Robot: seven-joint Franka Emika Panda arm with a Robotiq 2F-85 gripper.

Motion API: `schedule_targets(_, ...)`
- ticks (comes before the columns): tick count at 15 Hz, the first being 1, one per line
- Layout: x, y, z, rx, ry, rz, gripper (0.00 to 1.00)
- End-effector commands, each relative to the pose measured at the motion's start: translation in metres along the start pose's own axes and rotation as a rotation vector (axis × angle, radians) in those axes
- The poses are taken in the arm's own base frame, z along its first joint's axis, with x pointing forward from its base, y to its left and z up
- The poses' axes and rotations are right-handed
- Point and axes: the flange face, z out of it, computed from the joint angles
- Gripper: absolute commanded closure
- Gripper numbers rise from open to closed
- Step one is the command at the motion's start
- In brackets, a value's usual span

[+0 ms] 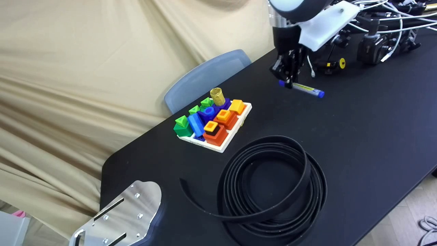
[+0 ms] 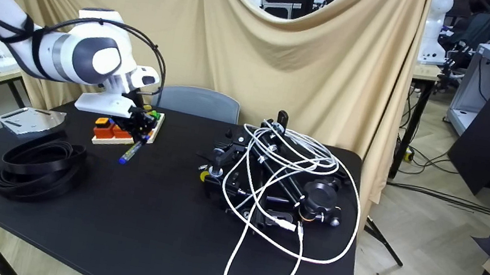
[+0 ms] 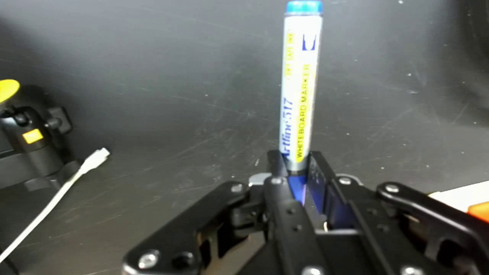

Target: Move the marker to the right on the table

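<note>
The marker is a white whiteboard pen with blue ends, seen in both exterior views (image 1: 306, 89) (image 2: 130, 153) and in the wrist view (image 3: 300, 84). My gripper (image 3: 296, 164) is shut on it near one blue end, with a finger on each side. Most of the marker sticks out past the fingertips. In both exterior views the gripper (image 1: 290, 79) (image 2: 143, 133) points down low over the black table (image 1: 362, 136). The marker lies slightly tilted there. I cannot tell whether it touches the table. The gripped end is partly hidden by the fingers.
A shape-block board (image 1: 233, 131) stands beside the gripper. A coiled black strap (image 1: 315, 194) and a metal plate (image 1: 136, 212) lie farther along the table. Black tripod gear with white cables (image 2: 276, 187) lies on the opposite side. A grey chair (image 1: 208, 80) stands at the table edge.
</note>
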Motion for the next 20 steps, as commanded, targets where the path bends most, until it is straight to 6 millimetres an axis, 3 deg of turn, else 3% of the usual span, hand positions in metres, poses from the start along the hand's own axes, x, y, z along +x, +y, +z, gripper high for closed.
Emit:
schedule_targets(1, -0.015, 0.040, -0.007, 0.003, -0.018, -0.021, 0.95)
schedule_targets(4, -0.021, 0.069, 0.008, 0.002, -0.043, -0.011, 0.95)
schedule_targets(8, -0.027, 0.089, 0.027, -0.010, -0.063, 0.029, 0.95)
schedule_targets(13, -0.030, 0.094, 0.053, -0.034, -0.064, 0.069, 0.95)
schedule_targets(20, -0.030, 0.081, 0.073, -0.082, -0.050, 0.038, 0.95)
